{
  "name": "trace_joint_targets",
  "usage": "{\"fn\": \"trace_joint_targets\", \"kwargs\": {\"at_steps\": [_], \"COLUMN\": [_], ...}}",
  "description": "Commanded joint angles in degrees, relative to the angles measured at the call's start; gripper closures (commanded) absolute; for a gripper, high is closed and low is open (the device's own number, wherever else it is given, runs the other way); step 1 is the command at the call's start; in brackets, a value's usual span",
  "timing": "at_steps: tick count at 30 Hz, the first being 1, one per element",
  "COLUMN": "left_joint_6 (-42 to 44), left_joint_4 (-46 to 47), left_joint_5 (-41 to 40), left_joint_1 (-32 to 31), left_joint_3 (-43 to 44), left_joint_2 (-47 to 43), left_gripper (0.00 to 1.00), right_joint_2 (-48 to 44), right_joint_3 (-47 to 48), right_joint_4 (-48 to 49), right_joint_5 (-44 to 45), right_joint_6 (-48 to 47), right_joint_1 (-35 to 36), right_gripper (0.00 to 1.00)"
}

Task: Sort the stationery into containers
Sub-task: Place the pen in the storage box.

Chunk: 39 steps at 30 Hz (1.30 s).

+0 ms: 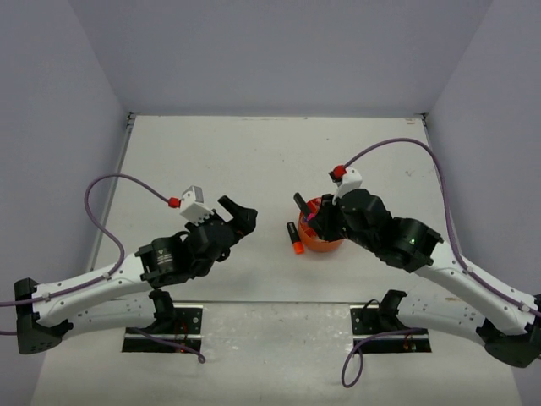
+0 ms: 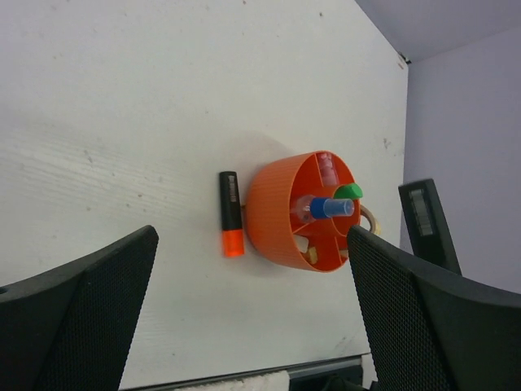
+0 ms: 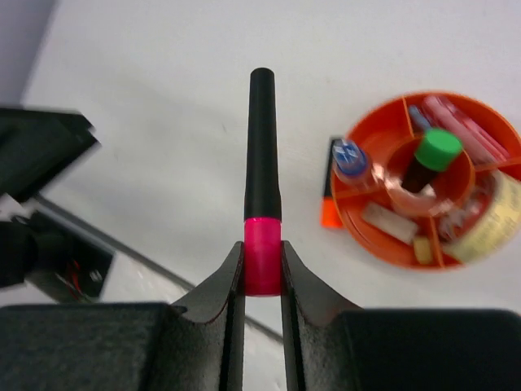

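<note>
The round orange organiser point(image 1: 325, 244) stands on the table, right of centre, and shows in the left wrist view point(image 2: 277, 208) and the right wrist view point(image 3: 383, 244). It holds a green-capped black marker point(image 3: 435, 151) in the central cup. A blue marker point(image 3: 350, 156), a pink marker point(image 3: 456, 122) and the cream tape roll point(image 3: 492, 216) sit in outer compartments. A black marker with an orange cap point(image 1: 294, 238) lies on the table touching its left side. My right gripper point(image 3: 263, 254) is shut on the pink cap of a black marker point(image 3: 262, 147), above and left of the organiser. My left gripper point(image 1: 241, 216) is open and empty.
The table's near edge point(image 2: 244, 379) runs by the bases of my arms. My left arm's gripper point(image 3: 41, 147) shows at the left of the right wrist view. Grey walls enclose the table on three sides.
</note>
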Motion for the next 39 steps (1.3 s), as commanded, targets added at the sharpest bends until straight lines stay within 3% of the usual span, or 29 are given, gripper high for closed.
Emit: {"fn": "trace_joint_targets", "kwargs": {"at_steps": [1, 7, 14, 31, 39], "left_joint_6": [11.04, 18.19, 24.12, 27.00, 27.44], "left_joint_4": [-3.27, -2.61, -0.76, 2.38, 2.92], "left_joint_5": [-4.20, -0.13, 4.04, 5.43, 5.70], "left_joint_1": [-0.09, -0.06, -0.09, -0.09, -0.09], "left_joint_3": [1.16, 1.32, 0.15, -3.78, -4.41], "left_joint_2": [-3.01, -2.67, -2.19, -4.37, -4.20], "left_gripper": [0.00, 0.00, 0.00, 0.00, 0.00], "right_joint_2": [4.16, 12.52, 20.70, 33.90, 37.01], "right_joint_3": [9.88, 17.80, 23.80, 29.64, 31.59], "right_joint_4": [-26.52, -34.41, -38.75, -39.54, -40.15], "right_joint_5": [-3.40, -5.71, -7.00, -7.09, -6.87], "right_joint_6": [-9.70, -16.45, -21.76, -23.94, -24.13], "right_joint_1": [-0.91, -2.61, -14.24, -18.16, -18.25], "right_gripper": [1.00, 1.00, 1.00, 1.00, 0.80]}}
